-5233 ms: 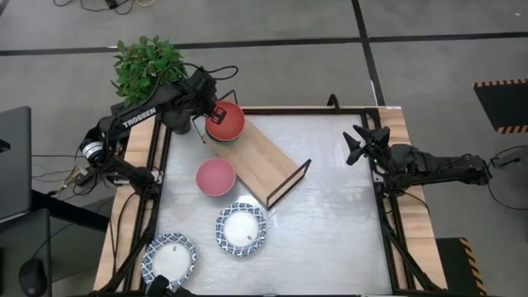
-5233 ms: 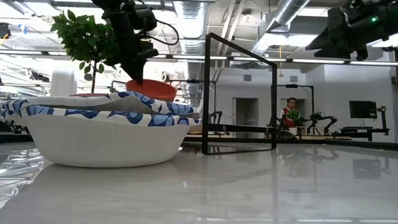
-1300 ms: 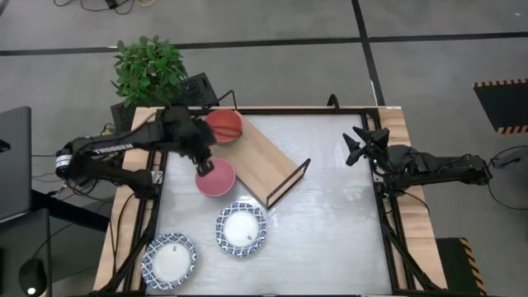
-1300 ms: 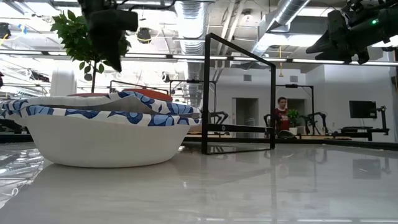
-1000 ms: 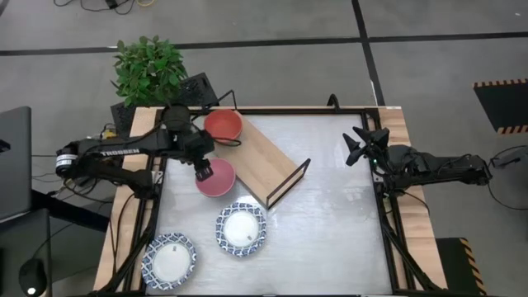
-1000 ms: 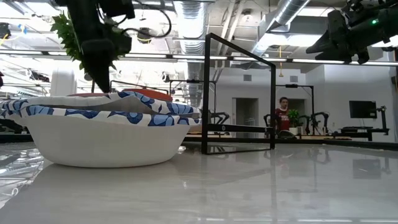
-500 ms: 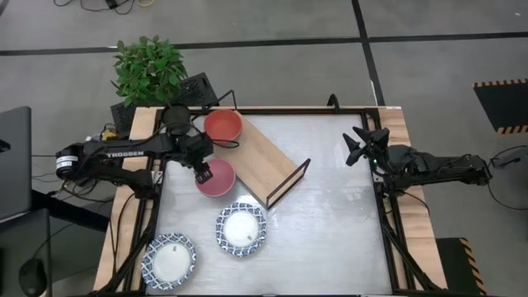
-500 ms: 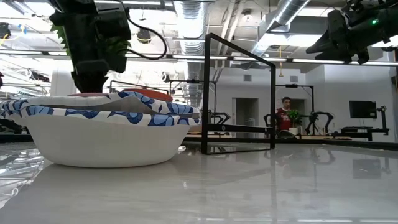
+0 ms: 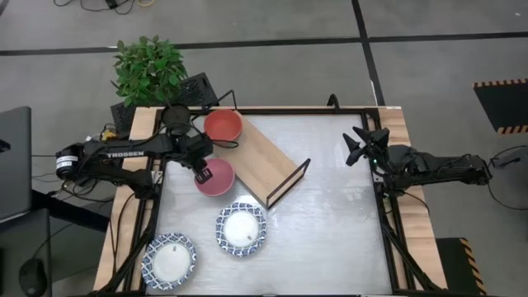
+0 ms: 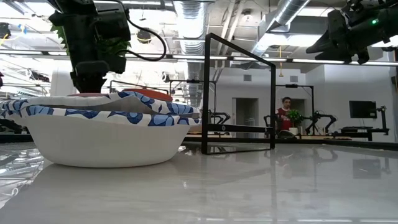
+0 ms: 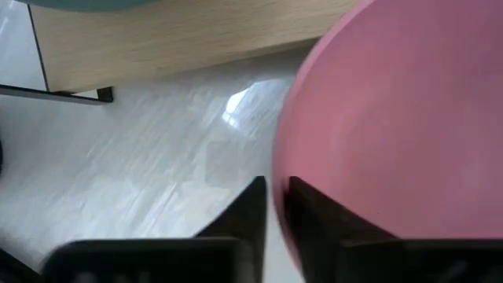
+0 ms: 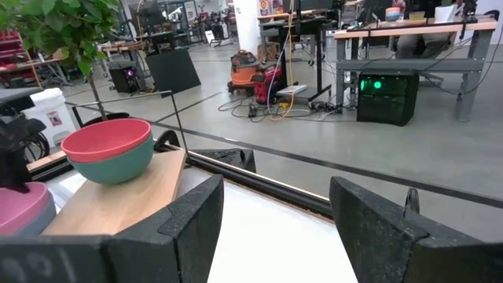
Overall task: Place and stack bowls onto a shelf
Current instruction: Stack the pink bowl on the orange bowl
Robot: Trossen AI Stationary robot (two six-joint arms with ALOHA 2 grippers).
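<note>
The left gripper (image 9: 200, 173) is down at the pink bowl (image 9: 216, 178), its fingers (image 11: 240, 212) closed on the bowl's rim at 9 o'clock, on the table (image 9: 330, 214) just beside the shelf (image 9: 262, 157). A red bowl (image 9: 223, 126) nested in a teal one sits at the shelf's 11 o'clock end, and two blue-patterned bowls (image 9: 242, 228) (image 9: 169, 259) lie toward 7 o'clock. The right gripper (image 9: 357, 145) hangs at the table's 3 o'clock edge, fingers spread open.

Dark arms, white TROSSEN lettering
</note>
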